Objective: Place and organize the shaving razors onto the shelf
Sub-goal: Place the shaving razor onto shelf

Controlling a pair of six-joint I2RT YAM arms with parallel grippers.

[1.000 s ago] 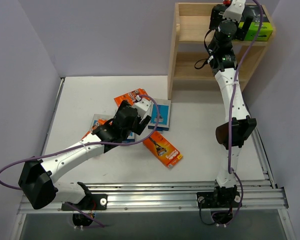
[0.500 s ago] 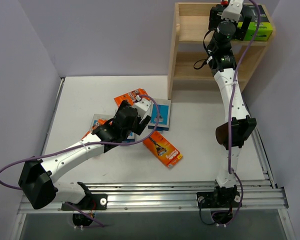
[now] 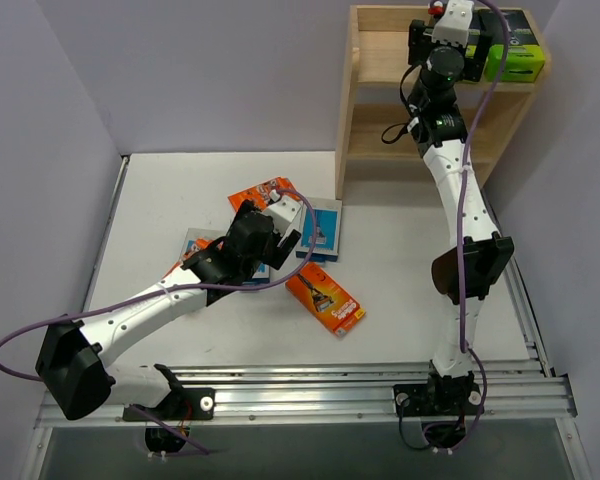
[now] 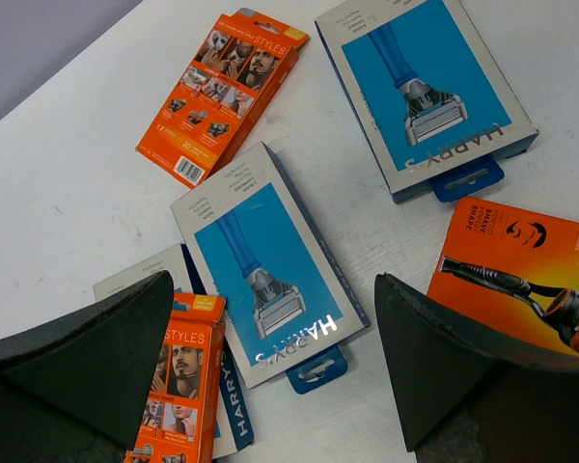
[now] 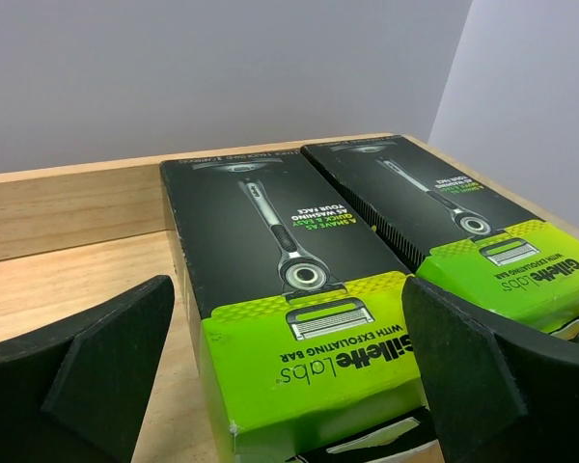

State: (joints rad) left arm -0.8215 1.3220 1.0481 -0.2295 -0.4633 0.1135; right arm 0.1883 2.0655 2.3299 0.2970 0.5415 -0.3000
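**Orange and blue packs lie loose on the table; both black boxes sit on the shelf**

Nearest the arm bases, and well short of the shelf (image 3: pixel 352 110), a lone orange pack (image 3: pixel 328 300) lies flat on the white table (image 3: pixel 410 250), apart from the rest.

Just beyond it, off the shelf's near-left corner, the left gripper (image 4: pixel 275 289) hovers over the loose heap. Its jaws are spread wide and nothing is between them. Directly below lies a light-blue card (image 4: pixel 265 260), flat and face up. A second blue card (image 4: pixel 429 92) and a small orange pack (image 4: pixel 222 96) lie near it. An overlapping orange pack (image 4: pixel 179 386) rests partly on a third blue card (image 4: pixel 150 285). The wide spread looks suited to spanning a card's width. The card below has nothing on top of it, so it seems the easier pick.

Farthest off, at the right end of the shelf's top tier, the two black boxes (image 5: pixel 270 251) lie side by side and touching, lime-green ends turned the same way. The right gripper (image 3: pixel 485 45) is level with them, jaws at full spread and holding nothing. Both boxes rest on the wood by their own weight. Setting like with like, tight together at one end, appears meant to keep bare wood beside them for the flat packs.
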